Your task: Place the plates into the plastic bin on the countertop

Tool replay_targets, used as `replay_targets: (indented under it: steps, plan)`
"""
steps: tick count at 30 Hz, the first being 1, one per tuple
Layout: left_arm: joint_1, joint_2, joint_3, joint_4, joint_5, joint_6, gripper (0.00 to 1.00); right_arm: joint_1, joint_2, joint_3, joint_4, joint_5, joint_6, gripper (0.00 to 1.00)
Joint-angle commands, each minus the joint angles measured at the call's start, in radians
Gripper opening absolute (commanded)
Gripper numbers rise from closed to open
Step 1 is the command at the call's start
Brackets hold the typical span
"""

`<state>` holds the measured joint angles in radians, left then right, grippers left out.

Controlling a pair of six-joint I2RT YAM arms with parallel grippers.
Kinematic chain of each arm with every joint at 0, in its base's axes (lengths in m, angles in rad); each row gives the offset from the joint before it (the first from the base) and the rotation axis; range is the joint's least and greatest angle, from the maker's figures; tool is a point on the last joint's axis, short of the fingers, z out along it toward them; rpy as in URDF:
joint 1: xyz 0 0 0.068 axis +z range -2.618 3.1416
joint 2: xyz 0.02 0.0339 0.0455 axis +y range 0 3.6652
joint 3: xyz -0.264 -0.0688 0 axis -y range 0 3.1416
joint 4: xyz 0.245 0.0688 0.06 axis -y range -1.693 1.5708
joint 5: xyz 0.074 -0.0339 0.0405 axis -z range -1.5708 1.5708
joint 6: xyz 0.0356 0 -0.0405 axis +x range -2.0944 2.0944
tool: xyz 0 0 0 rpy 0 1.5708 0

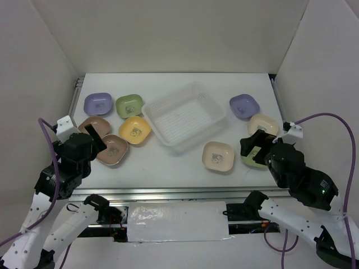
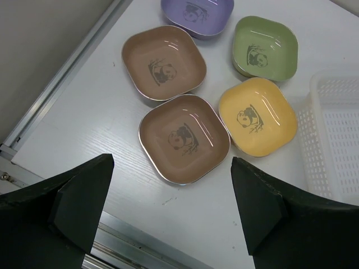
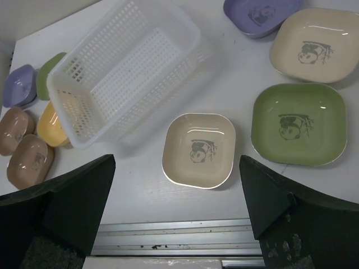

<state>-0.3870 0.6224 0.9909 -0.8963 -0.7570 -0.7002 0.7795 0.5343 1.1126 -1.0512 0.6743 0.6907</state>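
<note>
White mesh plastic forms the bin (image 1: pixel 185 116), which stands near the middle of the counter (image 1: pixel 168 171), turned a little at an angle. All nine plates lie flat on the counter outside it, and each shows a small panda drawing in its centre. Left of the bin are five: a purple plate (image 1: pixel 97 103) and a green plate (image 1: pixel 129 105) at the back, a yellow plate (image 1: pixel 135 130) just beside the bin's left corner, a brown plate (image 1: pixel 93 126), and a near brown plate (image 1: pixel 111 149) close in front of it. Right of the bin are a second purple plate (image 1: pixel 244 106), a cream plate (image 1: pixel 263 125), a near cream plate (image 1: pixel 218 156), and a second green plate (image 3: pixel 298 124), partly hidden by the right arm in the top view. The left jaws stand wide apart above the near brown plate and hold nothing. The right jaws also stand wide apart, holding nothing, above the near cream plate.
</note>
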Motion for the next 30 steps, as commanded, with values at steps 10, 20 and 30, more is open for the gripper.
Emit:
replay_targets:
  steps: [10,20,30]
  plan:
    - [0.023,-0.001,0.002,0.066,0.036,0.051,0.99,-0.006,-0.005,-0.052,0.104,-0.174,-0.103,1.00]
    - [0.033,0.020,-0.011,0.092,0.076,0.079,0.99,0.072,0.324,-0.365,0.500,-0.387,-0.126,0.99]
    - [0.030,0.065,-0.009,0.106,0.127,0.102,0.99,0.017,0.772,-0.404,0.724,-0.409,-0.085,0.86]
